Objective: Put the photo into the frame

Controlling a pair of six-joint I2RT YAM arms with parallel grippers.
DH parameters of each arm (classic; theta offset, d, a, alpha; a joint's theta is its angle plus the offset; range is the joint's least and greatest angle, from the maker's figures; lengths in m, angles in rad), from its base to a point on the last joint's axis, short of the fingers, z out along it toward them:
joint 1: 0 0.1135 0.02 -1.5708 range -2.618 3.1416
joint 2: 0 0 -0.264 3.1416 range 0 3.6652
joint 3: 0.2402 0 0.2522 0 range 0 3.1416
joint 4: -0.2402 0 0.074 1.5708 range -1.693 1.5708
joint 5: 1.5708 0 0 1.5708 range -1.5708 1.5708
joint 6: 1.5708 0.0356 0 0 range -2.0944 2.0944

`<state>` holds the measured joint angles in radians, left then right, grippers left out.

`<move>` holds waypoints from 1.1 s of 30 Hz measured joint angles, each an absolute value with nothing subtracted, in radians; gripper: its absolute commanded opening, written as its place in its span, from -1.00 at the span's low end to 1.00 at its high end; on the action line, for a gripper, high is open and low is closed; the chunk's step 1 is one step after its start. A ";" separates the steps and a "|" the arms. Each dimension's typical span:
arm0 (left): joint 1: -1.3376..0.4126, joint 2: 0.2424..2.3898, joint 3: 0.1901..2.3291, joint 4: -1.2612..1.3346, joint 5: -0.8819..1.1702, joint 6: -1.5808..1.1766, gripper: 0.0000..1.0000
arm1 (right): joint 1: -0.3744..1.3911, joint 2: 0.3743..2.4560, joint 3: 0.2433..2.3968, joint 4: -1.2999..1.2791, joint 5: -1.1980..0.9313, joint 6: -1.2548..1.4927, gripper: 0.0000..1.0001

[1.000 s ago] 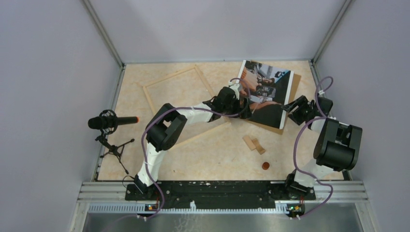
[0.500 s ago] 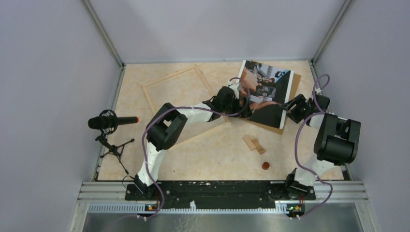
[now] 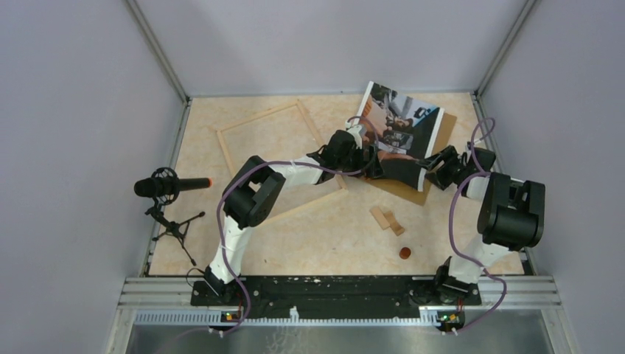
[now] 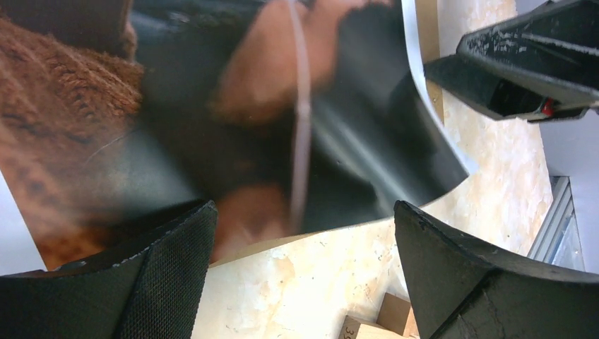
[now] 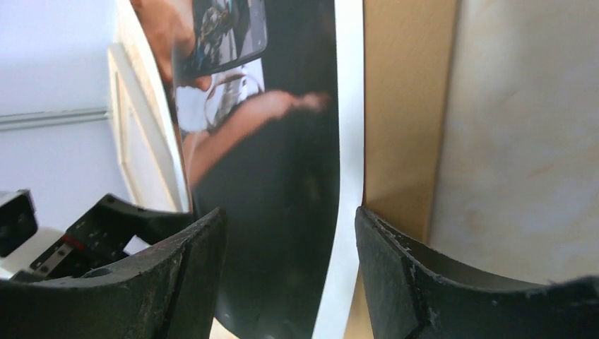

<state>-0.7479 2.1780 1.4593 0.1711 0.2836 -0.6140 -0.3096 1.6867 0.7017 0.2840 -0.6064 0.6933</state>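
The photo (image 3: pixel 402 129), a dark print with a white border, sits at the back right with its near edge bowed up off a brown board (image 3: pixel 442 144). To its left lies the pale wooden frame (image 3: pixel 258 118). My left gripper (image 3: pixel 376 168) is at the photo's near-left edge. In the left wrist view this gripper (image 4: pixel 304 268) is wide open, with the curled photo (image 4: pixel 282 106) just beyond its fingertips and only table between them. My right gripper (image 3: pixel 436 169) is at the near-right corner. Its jaws (image 5: pixel 289 275) stand apart with the photo's (image 5: pixel 282 176) lifted edge between them.
Two small wooden blocks (image 3: pixel 387 219) lie on the table in front of the photo, also seen in the left wrist view (image 4: pixel 381 321). A small reddish disc (image 3: pixel 404 252) is nearer the bases. A microphone on a tripod (image 3: pixel 166 188) stands at the left edge. Walls close in all round.
The right gripper has moved left against the photo's near-right corner. The photo's near edge has bowed up and shifted left, baring more of the brown board. The left arm has hardly moved.
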 measured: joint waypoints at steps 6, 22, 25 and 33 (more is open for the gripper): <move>-0.748 2.178 1.459 0.172 0.285 -0.616 0.97 | -0.290 1.645 0.628 0.321 -0.684 0.783 0.36; -0.746 2.178 1.459 0.173 0.290 -0.616 0.98 | -0.290 1.478 0.394 0.480 -0.638 1.073 0.77; -0.746 2.178 1.459 0.173 0.290 -0.616 0.97 | -0.291 1.447 0.354 0.484 -0.603 1.134 0.79; -0.746 2.180 1.459 0.175 0.290 -0.619 0.97 | -0.293 1.363 0.276 0.503 -0.543 1.250 0.86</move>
<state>-0.7464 2.1799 1.4593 0.1753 0.2905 -0.6189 -0.2932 1.3632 0.2764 0.5034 -0.5430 1.2499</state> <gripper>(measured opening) 0.987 0.925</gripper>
